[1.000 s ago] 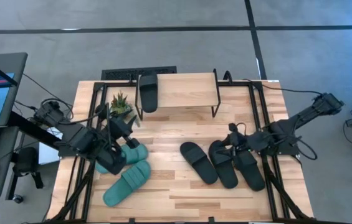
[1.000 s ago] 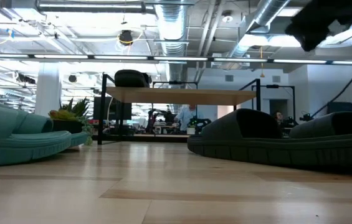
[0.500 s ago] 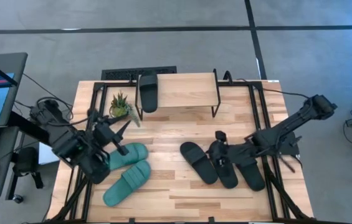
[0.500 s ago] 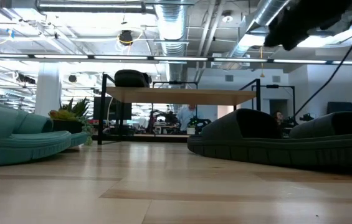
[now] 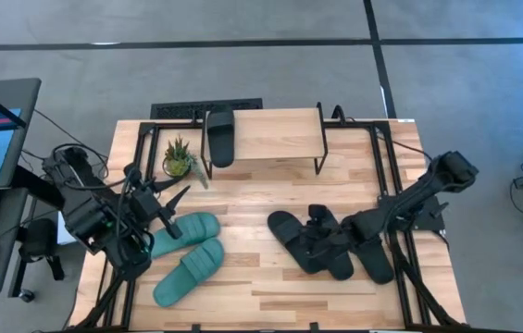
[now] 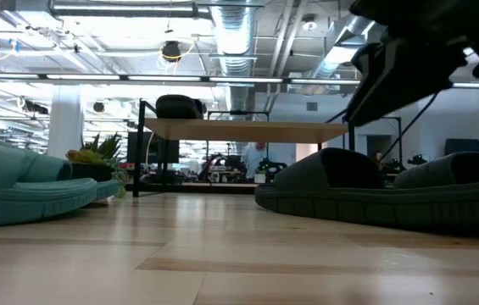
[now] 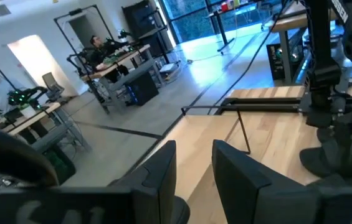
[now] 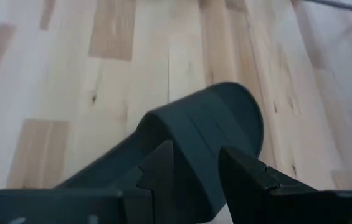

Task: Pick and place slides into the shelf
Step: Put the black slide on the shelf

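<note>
Slides lie spread on your bench (image 5: 270, 287): three black slides (image 5: 295, 242) right of centre, two teal slides (image 5: 187, 268) on the left, and one black slide (image 5: 219, 136) already on the shelf (image 5: 275, 134) at the far edge. Your right pincer (image 8: 194, 163) hangs over the strap of one black slide, fingers apart. If you close off-centre, the rubber strap may fold and slip, or you may nudge the neighbouring slide lying just beside it. Your left pincer (image 7: 194, 171) waits left of the teal pair, also apart.
</note>
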Motion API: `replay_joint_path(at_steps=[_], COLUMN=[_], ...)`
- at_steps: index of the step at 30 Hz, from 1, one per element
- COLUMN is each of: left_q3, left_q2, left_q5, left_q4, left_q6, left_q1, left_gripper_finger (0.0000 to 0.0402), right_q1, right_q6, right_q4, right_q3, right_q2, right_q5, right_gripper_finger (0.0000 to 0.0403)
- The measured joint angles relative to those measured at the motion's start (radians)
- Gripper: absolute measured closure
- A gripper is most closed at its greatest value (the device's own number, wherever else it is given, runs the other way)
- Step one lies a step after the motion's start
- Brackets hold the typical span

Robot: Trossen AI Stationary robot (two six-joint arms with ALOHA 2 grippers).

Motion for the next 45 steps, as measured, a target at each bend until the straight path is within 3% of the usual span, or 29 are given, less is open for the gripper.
replay_joint_path(at_steps=[9, 13, 21, 26, 31, 45], left_q3=[0.0, 0.0, 0.0, 0.0, 0.0, 0.0], left_q2=[0.0, 0.0, 0.0, 0.001, 0.001, 0.001], left_q5=[0.004, 0.004, 0.004, 0.007, 0.012, 0.012], left_q4=[0.0, 0.0, 0.0, 0.0, 0.0, 0.0], left_q6=[0.0, 0.0, -0.006, -0.017, -0.019, -0.029], left_q1=[0.0, 0.0, 0.001, 0.0, 0.001, 0.001], left_gripper_finger=[0.0308, 0.0308, 0.0308, 0.0308, 0.0308, 0.0308], right_q1=[0.013, 0.02, 0.013, 0.016, 0.022, -0.033], right_q6=[-0.007, -0.008, -0.149, -0.185, -0.184, -0.24], right_q4=[-0.033, -0.067, -0.064, -0.021, -0.007, 0.002], right_q3=[0.017, 0.017, 0.016, 0.016, 0.032, 0.033], right_q2=[0.058, 0.058, 0.077, 0.104, 0.122, 0.122], right_q5=[0.01, 0.084, 0.076, 0.031, 0.083, 0.08], right_gripper_finger=[0.0285, 0.0285, 0.0285, 0.0285, 0.0285, 0.0285])
